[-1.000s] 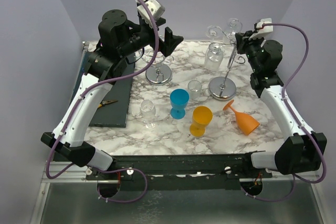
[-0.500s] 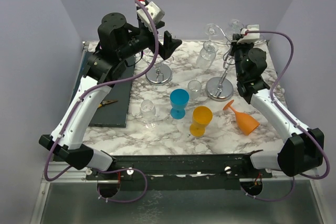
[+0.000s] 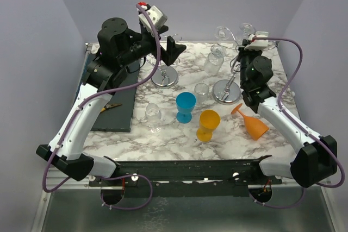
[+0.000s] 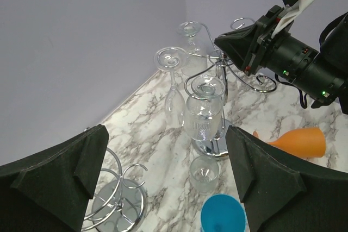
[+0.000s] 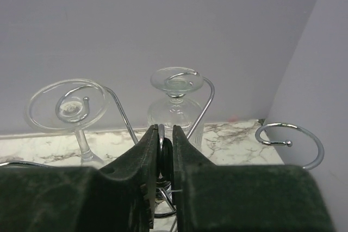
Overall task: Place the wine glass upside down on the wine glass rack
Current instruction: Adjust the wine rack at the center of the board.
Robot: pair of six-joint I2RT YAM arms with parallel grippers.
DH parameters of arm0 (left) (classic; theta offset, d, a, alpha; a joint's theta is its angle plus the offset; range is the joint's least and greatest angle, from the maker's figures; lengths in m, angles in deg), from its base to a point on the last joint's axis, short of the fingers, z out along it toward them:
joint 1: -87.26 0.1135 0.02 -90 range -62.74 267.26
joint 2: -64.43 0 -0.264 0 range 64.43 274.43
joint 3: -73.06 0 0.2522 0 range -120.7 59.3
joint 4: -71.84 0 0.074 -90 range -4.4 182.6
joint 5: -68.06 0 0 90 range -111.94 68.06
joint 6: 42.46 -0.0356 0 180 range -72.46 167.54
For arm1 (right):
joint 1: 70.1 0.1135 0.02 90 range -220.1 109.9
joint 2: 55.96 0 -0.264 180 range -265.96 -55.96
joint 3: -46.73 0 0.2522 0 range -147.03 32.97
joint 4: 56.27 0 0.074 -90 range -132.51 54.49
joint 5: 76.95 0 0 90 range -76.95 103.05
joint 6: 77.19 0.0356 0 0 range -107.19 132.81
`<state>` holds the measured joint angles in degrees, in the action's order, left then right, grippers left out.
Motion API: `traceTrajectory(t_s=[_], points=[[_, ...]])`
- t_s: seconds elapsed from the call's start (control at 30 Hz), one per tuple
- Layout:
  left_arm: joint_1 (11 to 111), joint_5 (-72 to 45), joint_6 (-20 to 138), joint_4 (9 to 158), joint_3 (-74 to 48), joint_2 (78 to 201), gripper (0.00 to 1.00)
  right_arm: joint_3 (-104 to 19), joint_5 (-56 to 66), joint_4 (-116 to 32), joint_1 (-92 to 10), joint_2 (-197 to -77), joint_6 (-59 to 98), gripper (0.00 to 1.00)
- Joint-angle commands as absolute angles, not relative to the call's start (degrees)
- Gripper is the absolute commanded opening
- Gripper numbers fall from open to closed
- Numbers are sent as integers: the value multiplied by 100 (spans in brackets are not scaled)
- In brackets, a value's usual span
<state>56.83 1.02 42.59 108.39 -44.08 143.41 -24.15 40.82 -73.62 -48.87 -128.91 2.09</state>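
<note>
The wine glass (image 4: 202, 113) hung upside down on the wine glass rack (image 3: 226, 93), with its foot inside a hook on the rack's left side, so the placing looked done. Two more clear glasses (image 5: 68, 105) hung there too. I judge that only the release and the retreat were left. The right gripper (image 5: 163, 134) was pressed almost together on a thin wire at the rack's centre. The left gripper (image 3: 173, 49) was spread wide and empty, high to the left of the rack. Compared with one second before, the right arm had swung inward and the rack had turned, carrying the glass leftward.
</note>
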Motion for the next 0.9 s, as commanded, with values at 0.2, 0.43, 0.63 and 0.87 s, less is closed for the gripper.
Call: traceTrajectory(t_s=[0.2, 0.43, 0.63, 0.87], points=[[5712, -153, 4569, 10799, -3928, 13917, 99, -2929, 4378, -7383, -4716, -12287, 481, 47], [5712, -580, 4727, 11142, -3871, 13857, 99, -3819, 4027, -5751, -4716, -12046, 1017, 61], [5712, -1104, 4901, 11722, -4085, 13956, 99, -5159, 3424, -2577, -4716, -12000, 2135, 100], [5786, -1376, 4856, 12680, -4658, 14231, 99, -4435, 2772, -395, -4719, -10830, 3401, 99]])
